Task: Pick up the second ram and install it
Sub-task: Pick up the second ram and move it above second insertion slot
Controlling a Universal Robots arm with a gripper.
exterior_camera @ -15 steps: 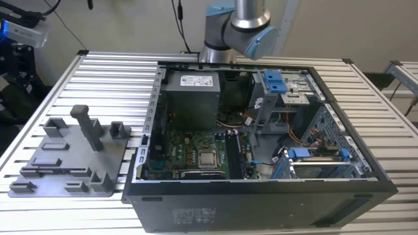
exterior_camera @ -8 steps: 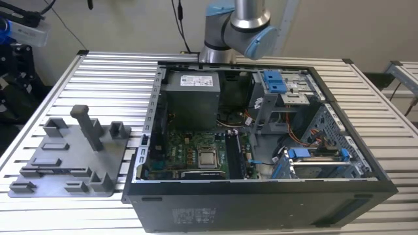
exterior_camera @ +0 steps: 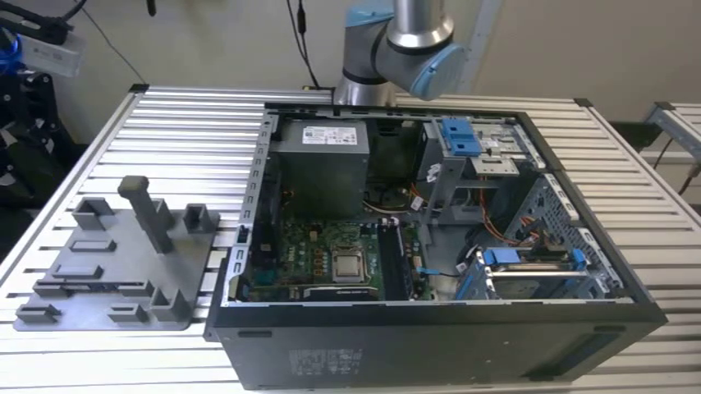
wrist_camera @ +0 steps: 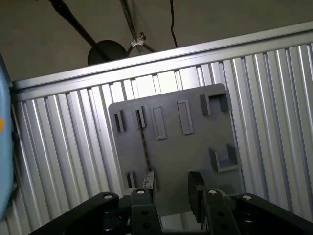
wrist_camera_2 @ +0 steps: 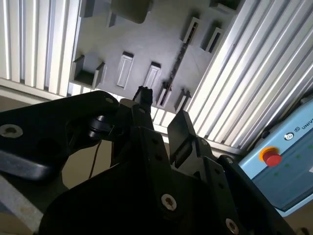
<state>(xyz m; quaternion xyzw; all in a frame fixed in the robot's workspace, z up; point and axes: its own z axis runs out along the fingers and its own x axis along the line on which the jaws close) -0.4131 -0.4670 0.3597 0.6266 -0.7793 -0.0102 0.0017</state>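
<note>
Gripper [wrist_camera: 170, 198] [wrist_camera_2: 162, 110]: fingers part open in both wrist views, nothing between them, pointed at the grey fixture plate [exterior_camera: 82, 267], which lies on the slatted table [exterior_camera: 186, 123] at the lower left of the exterior view, beside the computer case [exterior_camera: 438, 345]. Second ram [wrist_camera: 145, 147] [wrist_camera_2: 177, 63] stands edge-on in the plate's slots as a thin dark strip. Well apart from the fingers, untouched; its line runs toward one finger, not the gap.

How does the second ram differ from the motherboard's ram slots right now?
Place: the second ram sits in the grey fixture plate on the slatted table; the ram slots lie inside the open computer case. Look: the second ram is one thin strip, edge-on; the ram slots form a wider black band. Both are long, dark and narrow.
</note>
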